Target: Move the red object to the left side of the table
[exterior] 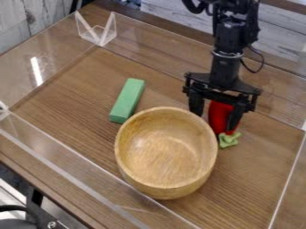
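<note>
Across the table [84, 85], found the claw [220, 109] wide open, straddling the red fruit [220, 115] at right, just beside the wooden bowl [167, 152]; risked nudging that bowl or pinching off-centre and slipping.

black arm [230, 36], black two-fingered gripper [220, 114]
</note>
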Robot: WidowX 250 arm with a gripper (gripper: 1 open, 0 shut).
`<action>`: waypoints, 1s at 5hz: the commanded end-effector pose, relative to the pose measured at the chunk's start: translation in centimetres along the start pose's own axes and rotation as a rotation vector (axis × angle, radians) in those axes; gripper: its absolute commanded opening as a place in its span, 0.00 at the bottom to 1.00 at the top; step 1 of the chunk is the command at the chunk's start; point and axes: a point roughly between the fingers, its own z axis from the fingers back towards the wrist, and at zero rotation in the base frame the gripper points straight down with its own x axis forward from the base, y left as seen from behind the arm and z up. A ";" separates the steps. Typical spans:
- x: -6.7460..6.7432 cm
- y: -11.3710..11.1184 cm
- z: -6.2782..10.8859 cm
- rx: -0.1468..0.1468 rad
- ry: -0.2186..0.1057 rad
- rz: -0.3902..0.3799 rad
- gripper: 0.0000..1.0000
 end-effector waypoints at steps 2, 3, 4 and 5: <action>2.9 -2.5 0.0 -0.010 -0.061 -0.063 0.00; 3.0 -2.3 -0.5 -0.011 -0.059 -0.055 1.00; 3.1 -2.1 -0.4 -0.014 -0.062 -0.047 1.00; 3.5 -2.0 -0.1 -0.025 -0.072 -0.040 1.00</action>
